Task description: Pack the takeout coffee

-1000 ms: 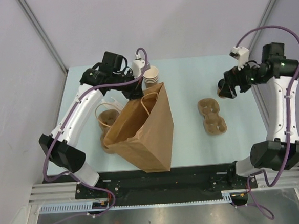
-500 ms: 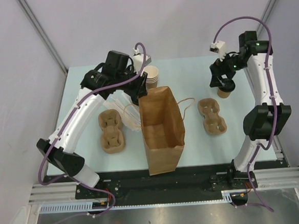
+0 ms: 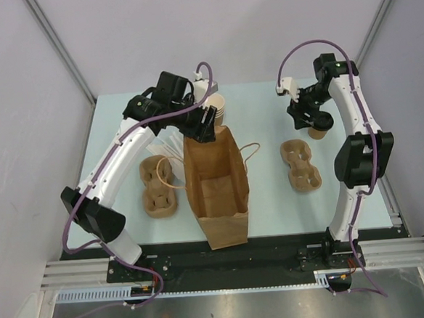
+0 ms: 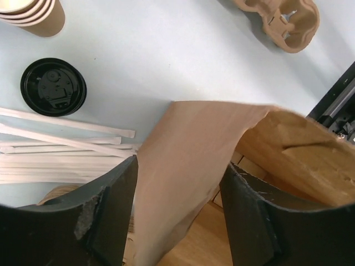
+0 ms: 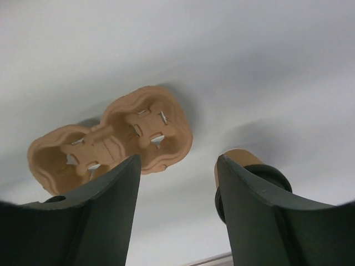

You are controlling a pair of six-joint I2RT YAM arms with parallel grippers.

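Pale table (image 3: 260, 112): right gripper (image 5: 177, 160) is spread. Coffee cup (image 5: 247, 166) is seen just outside one finger, so it could be knocked over. Left gripper (image 4: 178, 163) is spread astride bag (image 4: 288, 138) rim; bag could be toppled.

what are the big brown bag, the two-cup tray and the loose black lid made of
Tall brown bag: matte kraft paper, going by its creases and folded walls. Tan two-cup tray: probably moulded paper pulp, since it is dull, with soft formed hollows and rough cut slots. Round black lid: looks like thin plastic, faintly glossy, with moulded ridges.
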